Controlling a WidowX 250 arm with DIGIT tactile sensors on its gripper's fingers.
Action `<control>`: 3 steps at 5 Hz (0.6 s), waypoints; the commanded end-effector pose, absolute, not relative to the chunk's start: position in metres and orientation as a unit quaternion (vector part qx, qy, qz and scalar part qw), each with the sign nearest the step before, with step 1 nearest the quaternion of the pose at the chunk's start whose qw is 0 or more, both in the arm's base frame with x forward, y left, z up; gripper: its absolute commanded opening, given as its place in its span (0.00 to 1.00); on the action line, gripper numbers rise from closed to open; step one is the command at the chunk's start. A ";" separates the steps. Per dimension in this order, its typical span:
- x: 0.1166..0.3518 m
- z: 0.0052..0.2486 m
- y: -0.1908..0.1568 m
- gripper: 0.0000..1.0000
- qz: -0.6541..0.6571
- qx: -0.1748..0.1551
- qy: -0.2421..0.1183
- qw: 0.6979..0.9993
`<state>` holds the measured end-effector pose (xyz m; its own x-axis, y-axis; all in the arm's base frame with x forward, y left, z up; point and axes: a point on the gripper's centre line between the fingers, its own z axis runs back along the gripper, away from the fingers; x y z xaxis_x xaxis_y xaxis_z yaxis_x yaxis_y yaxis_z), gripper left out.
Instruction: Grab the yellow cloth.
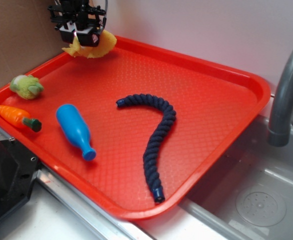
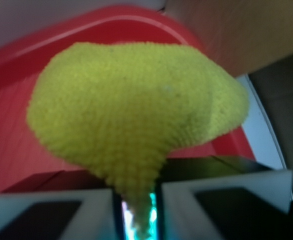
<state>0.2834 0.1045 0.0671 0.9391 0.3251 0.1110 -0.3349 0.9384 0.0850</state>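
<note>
The yellow cloth hangs bunched from my gripper at the far left corner of the red tray, lifted just above the tray floor. In the wrist view the yellow cloth fills the middle of the frame, fuzzy and rounded. One corner of it narrows into a point pinched between the two jaws, and my gripper is shut on that corner.
On the tray lie a dark blue braided rope, a blue bottle, a toy carrot and a pale green fuzzy ball. A sink with a grey faucet is at the right. A brown wall stands behind the tray's left corner.
</note>
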 end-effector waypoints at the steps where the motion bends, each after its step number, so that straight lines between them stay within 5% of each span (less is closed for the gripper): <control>1: 0.270 0.122 0.085 0.00 0.135 0.054 -0.019 0.989; 2: 0.252 0.151 0.070 0.00 0.087 0.032 0.005 0.996; 3: 0.238 0.184 0.043 0.00 0.035 0.053 -0.002 0.998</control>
<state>0.2291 0.0341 0.1629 0.9959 0.0677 -0.0605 -0.0617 0.9934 0.0963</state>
